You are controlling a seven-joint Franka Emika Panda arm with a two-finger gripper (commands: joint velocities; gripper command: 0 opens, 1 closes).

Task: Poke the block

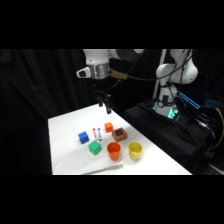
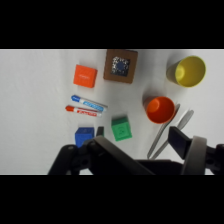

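Note:
The block (image 1: 119,133) is a flat brown square with a dark patch on top, lying near the table's right edge. In the wrist view the block (image 2: 120,66) sits at the top centre, far from the fingers. My gripper (image 1: 105,106) hangs open well above the table, behind and above the group of objects, touching nothing. In the wrist view the gripper (image 2: 140,137) shows its dark linkage along the bottom, with nothing between the fingers.
Beside the block lie an orange cube (image 2: 85,76), two markers (image 2: 87,106), a blue cube (image 2: 84,136) and a green cube (image 2: 120,128). An orange cup (image 2: 160,109) and a yellow cup (image 2: 187,71) stand nearby. Metal tongs (image 2: 170,132) lie by the orange cup.

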